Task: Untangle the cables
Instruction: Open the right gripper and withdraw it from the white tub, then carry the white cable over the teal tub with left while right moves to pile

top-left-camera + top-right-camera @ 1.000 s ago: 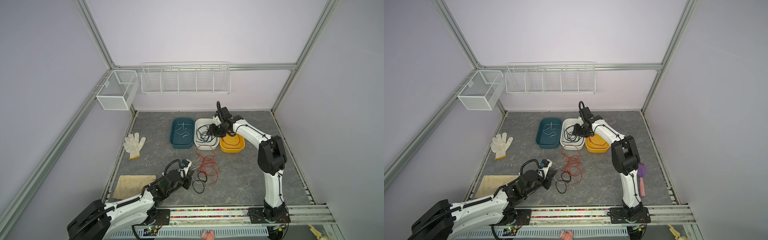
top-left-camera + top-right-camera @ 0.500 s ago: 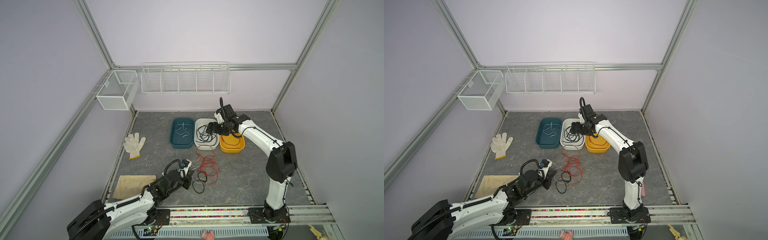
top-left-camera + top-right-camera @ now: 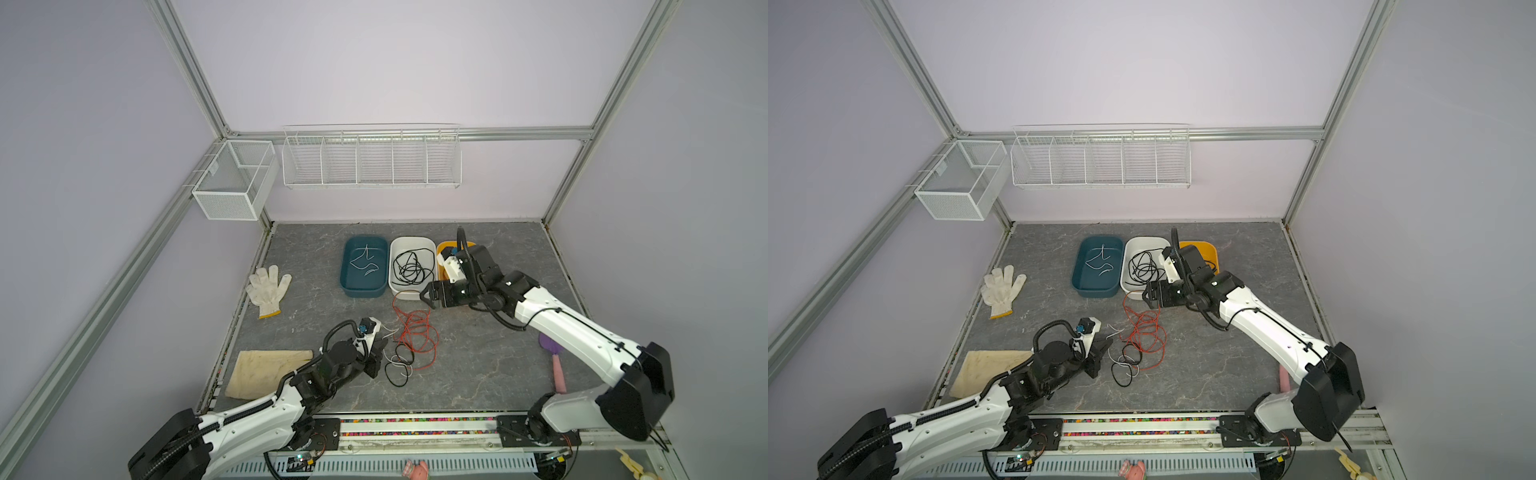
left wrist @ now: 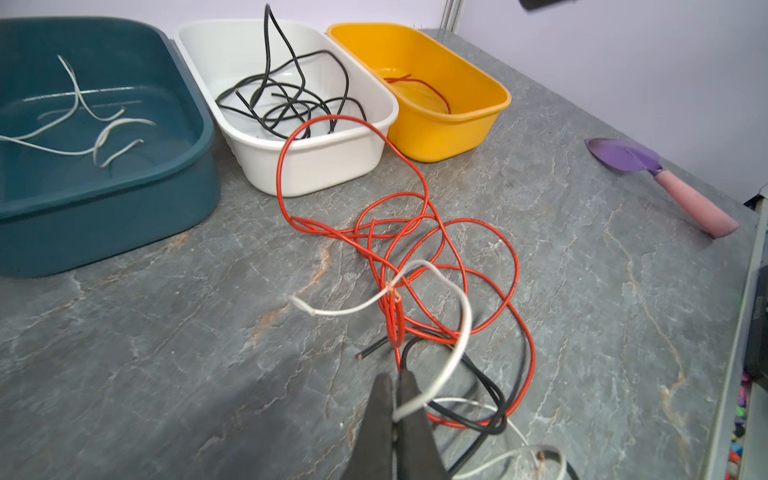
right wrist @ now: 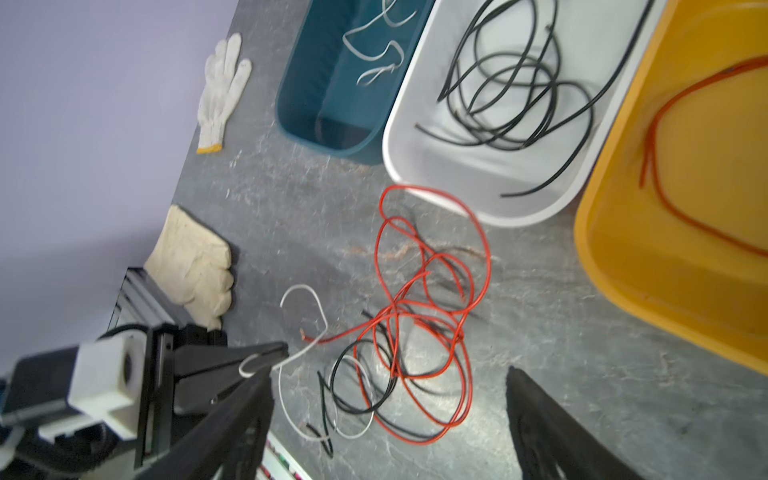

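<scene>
**Left pincer (image 4: 392, 384) nipped shut on a white strand (image 4: 467, 324); right pincer (image 3: 424, 296) wide open, empty**

I judge the sorting partly done: toward the counter's (image 3: 478, 365) back edge, the teal tub (image 4: 104, 216) holds white pieces, the white tub (image 4: 324, 166) black, the yellow tub (image 4: 440, 137) one red. Left: the tangled cables (image 3: 415, 332) mid-counter, nearer the front edge, red loops with black and white threaded through.

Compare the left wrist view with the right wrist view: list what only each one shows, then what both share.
Only the left wrist view: the purple trowel. Only the right wrist view: the white glove, the beige cloth and the right claw, open. Both: the teal bin, the white bin, the yellow bin, the tangled cables, and the left claw shut on a white cable.
</scene>
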Robot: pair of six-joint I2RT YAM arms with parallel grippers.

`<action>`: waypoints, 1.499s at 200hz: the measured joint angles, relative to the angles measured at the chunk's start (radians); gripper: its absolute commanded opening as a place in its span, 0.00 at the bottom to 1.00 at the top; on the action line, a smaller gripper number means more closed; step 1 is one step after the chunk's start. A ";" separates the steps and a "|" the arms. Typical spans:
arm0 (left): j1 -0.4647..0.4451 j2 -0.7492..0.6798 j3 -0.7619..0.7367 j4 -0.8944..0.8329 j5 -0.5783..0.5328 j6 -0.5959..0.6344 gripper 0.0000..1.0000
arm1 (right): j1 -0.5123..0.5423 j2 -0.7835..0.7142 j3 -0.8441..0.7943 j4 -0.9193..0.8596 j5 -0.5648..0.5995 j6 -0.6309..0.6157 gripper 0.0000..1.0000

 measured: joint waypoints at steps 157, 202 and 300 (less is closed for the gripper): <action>0.000 -0.361 0.359 -0.321 0.050 -0.088 0.00 | 0.116 -0.058 -0.322 0.262 -0.023 0.014 0.88; 0.001 -0.220 0.600 -0.478 -0.018 -0.008 0.00 | 0.116 -0.071 -0.341 0.269 0.005 0.011 0.88; 0.336 0.192 0.844 -0.558 0.075 0.061 0.00 | 0.116 -0.292 -0.379 0.201 0.043 0.003 0.88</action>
